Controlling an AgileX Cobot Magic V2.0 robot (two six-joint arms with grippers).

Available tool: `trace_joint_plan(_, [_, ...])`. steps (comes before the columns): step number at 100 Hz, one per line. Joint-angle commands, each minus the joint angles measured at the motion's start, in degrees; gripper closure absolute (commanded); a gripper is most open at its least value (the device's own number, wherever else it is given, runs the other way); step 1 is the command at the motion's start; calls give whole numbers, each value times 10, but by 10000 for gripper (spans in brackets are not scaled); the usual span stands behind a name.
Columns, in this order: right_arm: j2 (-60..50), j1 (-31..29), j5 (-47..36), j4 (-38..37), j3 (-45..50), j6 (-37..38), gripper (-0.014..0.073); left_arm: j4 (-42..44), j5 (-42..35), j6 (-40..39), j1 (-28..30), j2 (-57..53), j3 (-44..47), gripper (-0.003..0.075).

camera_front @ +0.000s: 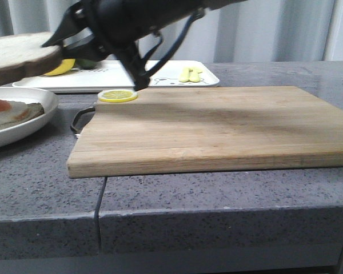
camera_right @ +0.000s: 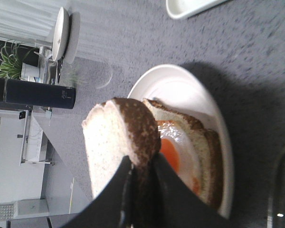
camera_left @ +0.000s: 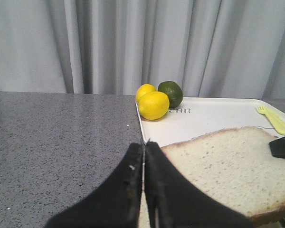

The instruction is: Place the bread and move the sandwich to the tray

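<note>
On the grey counter [camera_front: 228, 194], the bread [camera_right: 111, 147] is held edge-on by the clamped right gripper [camera_right: 141, 178] above the sandwich [camera_right: 190, 156] — an off-centre release risked. The left gripper [camera_left: 144, 156] is seen shut, empty.

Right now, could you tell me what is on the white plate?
On the plate lies a bread slice topped with a fried egg. The slice held in the right claw covers part of it.
</note>
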Motion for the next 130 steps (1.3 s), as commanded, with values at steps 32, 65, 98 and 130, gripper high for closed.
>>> trace_joint_plan(32, [34, 31, -4, 59, -78, -35, 650, -5, -52, -3, 1, 8, -22, 740])
trace_joint_plan(65, [41, 24, 9, 14, -78, -62, 319, -5, -56, -3, 1, 8, -24, 740])
trace_joint_plan(98, [14, -31, 51, -59, -78, -105, 320, 1, 72, -3, 56, 53, -108, 732])
trace_joint_plan(130, [-73, -40, 64, -166, -78, -187, 655, 34, 146, -3, 104, 153, -206, 374])
